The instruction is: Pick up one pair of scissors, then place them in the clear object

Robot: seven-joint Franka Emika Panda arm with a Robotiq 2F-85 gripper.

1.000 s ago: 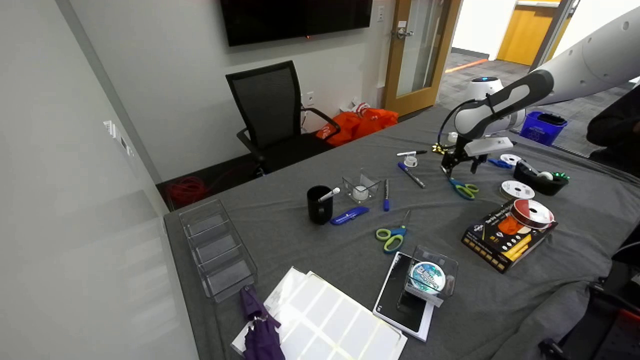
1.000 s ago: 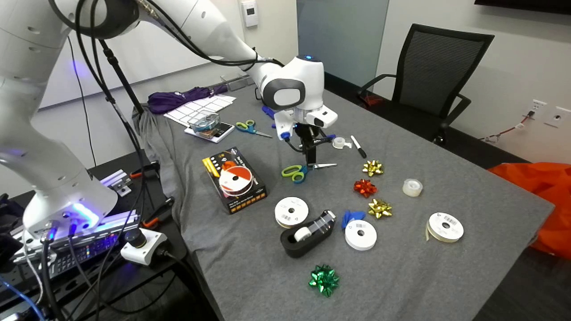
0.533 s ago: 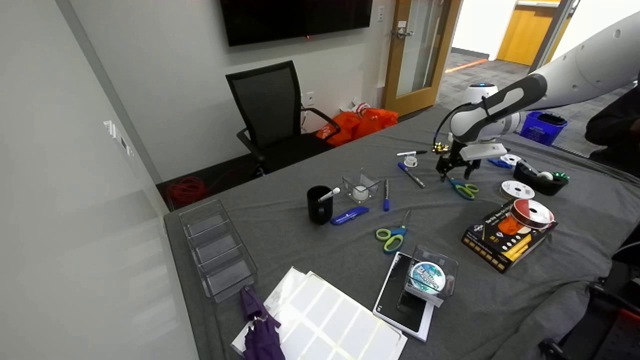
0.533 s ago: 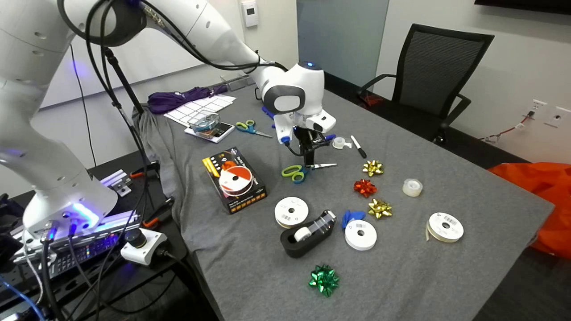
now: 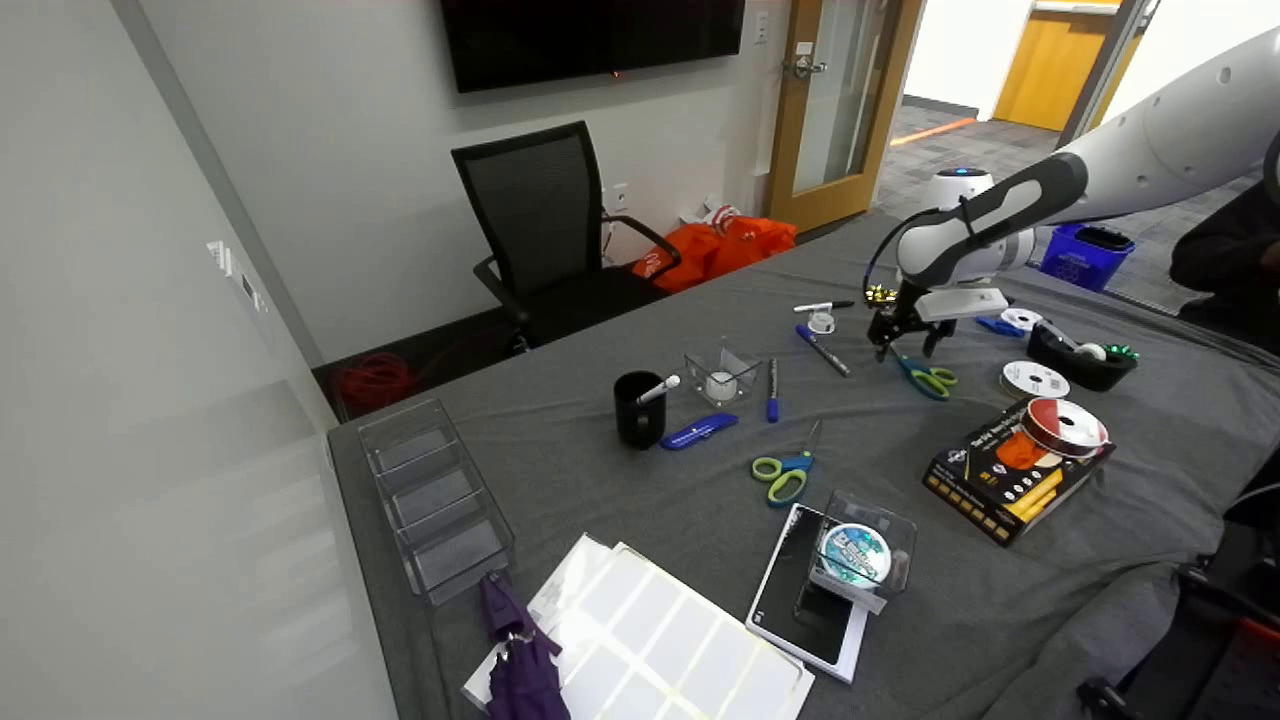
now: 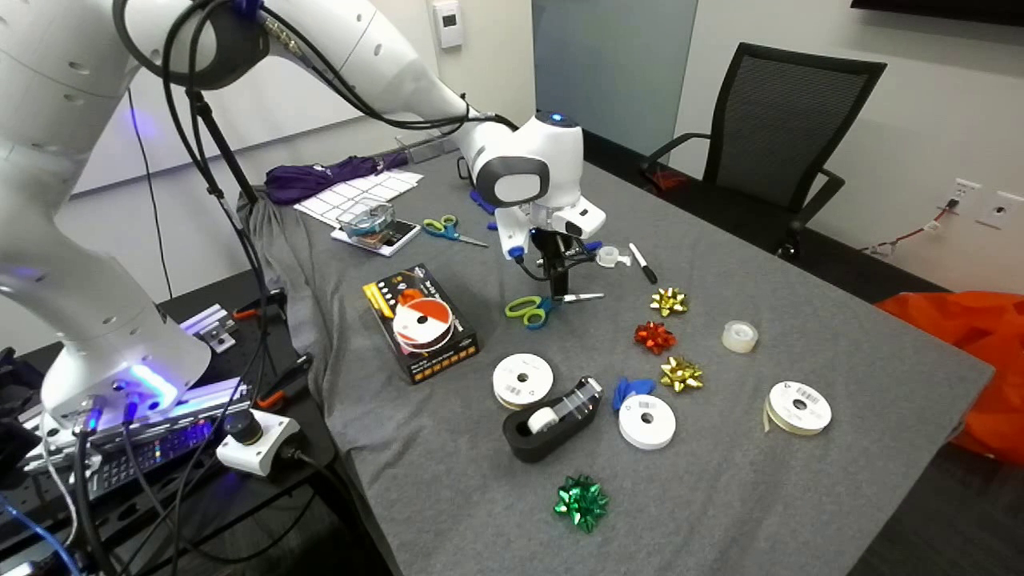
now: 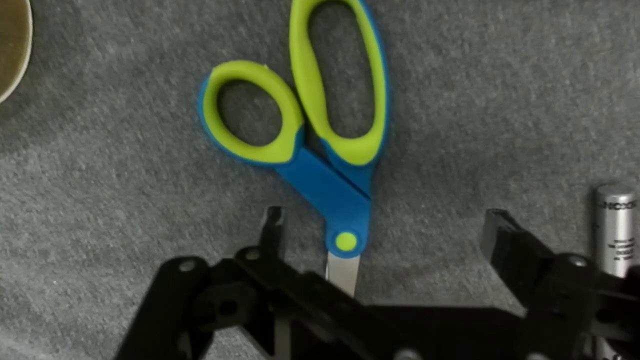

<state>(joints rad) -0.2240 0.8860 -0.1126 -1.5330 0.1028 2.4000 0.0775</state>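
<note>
- Blue-and-green scissors [image 7: 325,185]: flat on the bench [image 6: 760,496], under the fingers [image 7: 510,255]. In the wrist view their handles run to 12 o'clock and their blades to 6 o'clock, the blade ends hidden.
- Fingers: spread wide, one at 9 o'clock of the scissors' pivot and one at 3 o'clock — bare bench between each and the scissors, nothing held. I cannot tell whether the tips touch the bench.
- Clear organiser [image 5: 432,490]: in an exterior view, well apart from the fingers, between 8 and 9 o'clock of them. Its compartments run in a row from 11 o'clock to 5 o'clock.
- Second pair of scissors [image 5: 798,463]: flat on the bench; in an exterior view, at 8 o'clock of the pair under the fingers, blades toward 1 o'clock.
- Black cup [image 5: 632,415]: in an exterior view, between 2 and 3 o'clock of the organiser — a marker [image 5: 660,388] leans in it.
- White sheets [image 5: 650,640]: in an exterior view, at 4 o'clock of the organiser, purple cloth [image 5: 525,680] partly over them.
- Black box [image 6: 400,288]: in an exterior view, at 9 o'clock of the pair under the fingers, a red-rimmed spool [image 6: 422,324] on top.
</note>
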